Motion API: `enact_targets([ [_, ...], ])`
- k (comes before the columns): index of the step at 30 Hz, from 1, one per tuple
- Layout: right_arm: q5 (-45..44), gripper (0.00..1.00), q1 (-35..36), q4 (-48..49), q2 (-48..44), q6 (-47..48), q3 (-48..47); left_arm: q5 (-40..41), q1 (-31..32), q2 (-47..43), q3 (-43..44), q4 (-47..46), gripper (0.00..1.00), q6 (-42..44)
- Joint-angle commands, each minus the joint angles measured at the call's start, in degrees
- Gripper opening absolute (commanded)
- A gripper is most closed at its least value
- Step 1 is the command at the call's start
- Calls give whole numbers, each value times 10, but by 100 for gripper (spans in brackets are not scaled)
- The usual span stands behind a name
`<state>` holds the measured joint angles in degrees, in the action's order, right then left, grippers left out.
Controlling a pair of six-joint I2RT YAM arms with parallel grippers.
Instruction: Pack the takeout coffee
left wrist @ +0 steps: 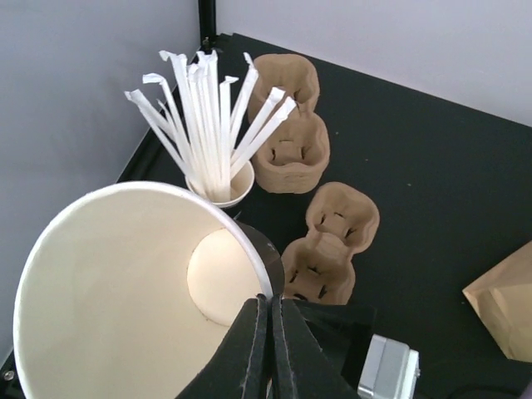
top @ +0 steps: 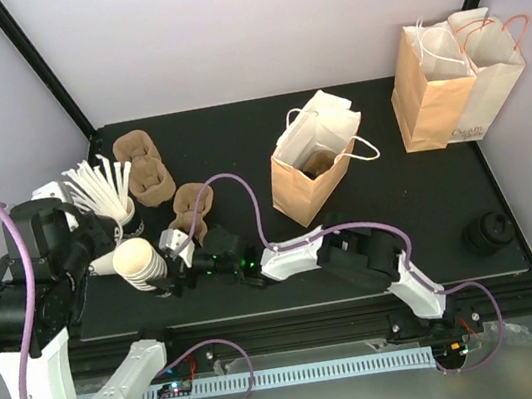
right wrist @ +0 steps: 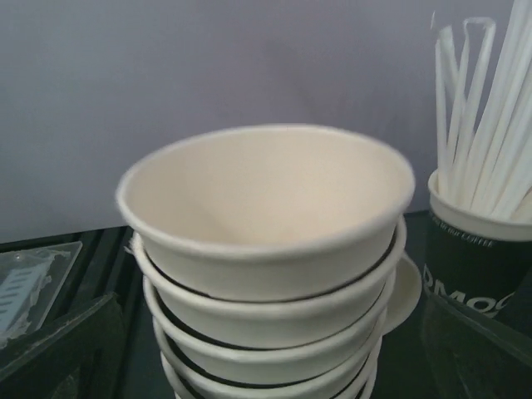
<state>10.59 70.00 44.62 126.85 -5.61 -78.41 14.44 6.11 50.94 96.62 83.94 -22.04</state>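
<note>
Pale walls (top: 218, 25), black tabletop (top: 235, 133)

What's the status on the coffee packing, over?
Left gripper shut on nothing. Right gripper open at cup stack. Black round item untouched, far right. Nothing around it.

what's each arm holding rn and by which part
The left fingers are shut on nothing above the top lidless paper cup in the nested stack. The right fingers stand open facing that stack, gripping nothing.

Left end effector (left wrist: 268, 306) closed, right (top: 171, 264) wide
</note>
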Motion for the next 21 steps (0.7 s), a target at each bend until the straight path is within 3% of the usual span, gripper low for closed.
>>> enact_targets([
  [1,8,100,-1,14,-64,44,23,-34,2,-2,12,-25,1,10],
  [6,38,100,-1,16,-96,61,49,-67,2,-1,0,-38,2,16],
  [10,49,100,-2,58,-149,76,120,-178,2,5,-25,-66,2,36],
  [15,32,100,-1,-4,-249,91,191,-281,7,6,-86,-120,2,22],
  [21,30,100,-1,-75,-396,40,334,-293,79,16,-111,-156,1,-7],
])
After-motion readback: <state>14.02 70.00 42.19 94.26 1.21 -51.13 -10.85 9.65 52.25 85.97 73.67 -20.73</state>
